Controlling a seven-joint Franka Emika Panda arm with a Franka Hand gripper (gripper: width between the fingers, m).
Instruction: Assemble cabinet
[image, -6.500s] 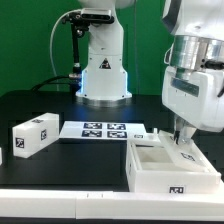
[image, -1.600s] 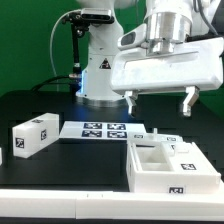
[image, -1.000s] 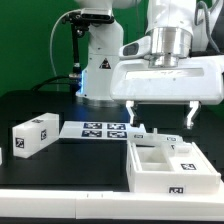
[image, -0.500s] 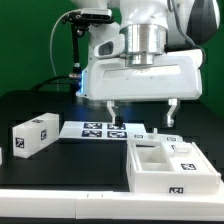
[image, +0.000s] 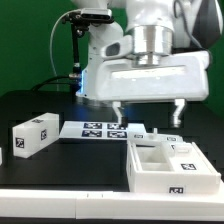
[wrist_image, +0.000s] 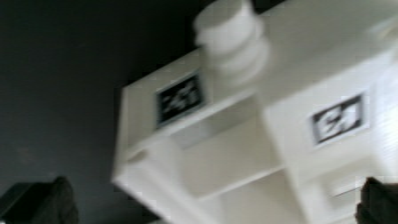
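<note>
Over the black table (image: 50, 105), hanging up high: big white gripper (image: 148, 120), touching nothing. Jaws wide apart, holding nothing. Lower down, toward the exterior view's right and near the table's front edge: cabinet shell (image: 160, 183), sitting flat, white, open on top, split into little rooms, with small black-and-white square tags on it. Seen in the wrist view too, close below and blurry, with two tags and a round white knob (wrist_image: 228, 25) at one end. Out at either side of that view, a dark fingertip (wrist_image: 36, 200), the two far from each other. Toward the exterior view's left, well apart from the shell: white block (image: 35, 135), lying on the table, tags on it as well. Between block and shell, flat on the table: marker board (image: 100, 129) with its two rows of tags. Behind all of that, at the back of the table: shiny white robot base (image: 103, 75).
</note>
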